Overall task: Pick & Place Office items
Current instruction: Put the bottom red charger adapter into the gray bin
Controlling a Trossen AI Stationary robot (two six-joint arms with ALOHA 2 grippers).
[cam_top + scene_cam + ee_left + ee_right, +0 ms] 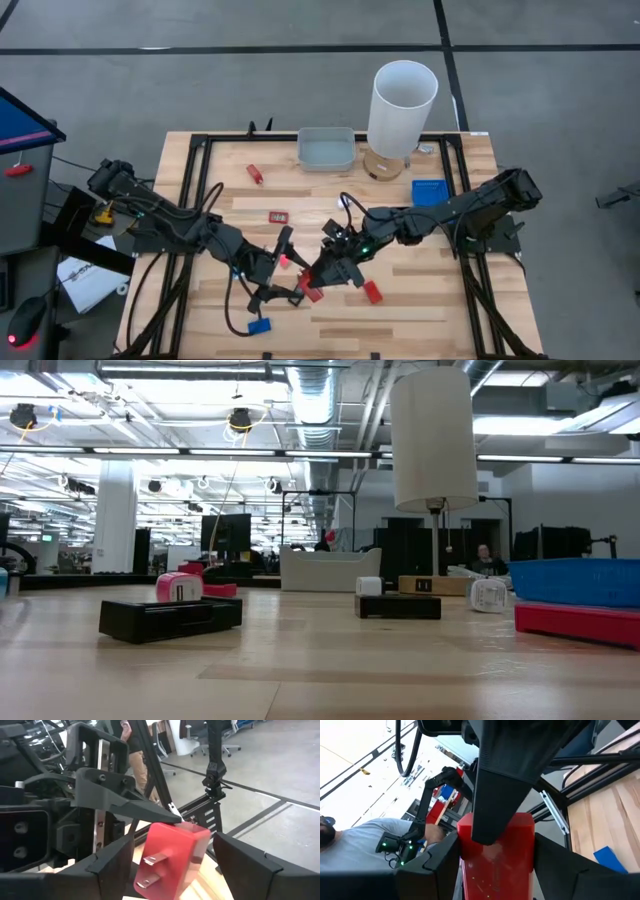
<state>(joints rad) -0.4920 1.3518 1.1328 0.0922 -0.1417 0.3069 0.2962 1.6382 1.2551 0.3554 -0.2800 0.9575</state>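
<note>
Both grippers meet on one red block above the near middle of the table.

I see the white lamp at the far edge, the grey tray to its left and the blue tray to its right. My left gripper comes in from the left with its fingers wide open on either side of the red block; in its wrist view the block's two metal prongs face the camera. My right gripper comes from the right and has its fingers closed on the block. Other items lie scattered: a second red block just right of the grippers, a blue block near the front edge, a red framed rectangle mid-table, and a small red piece farther back on the left.
</note>
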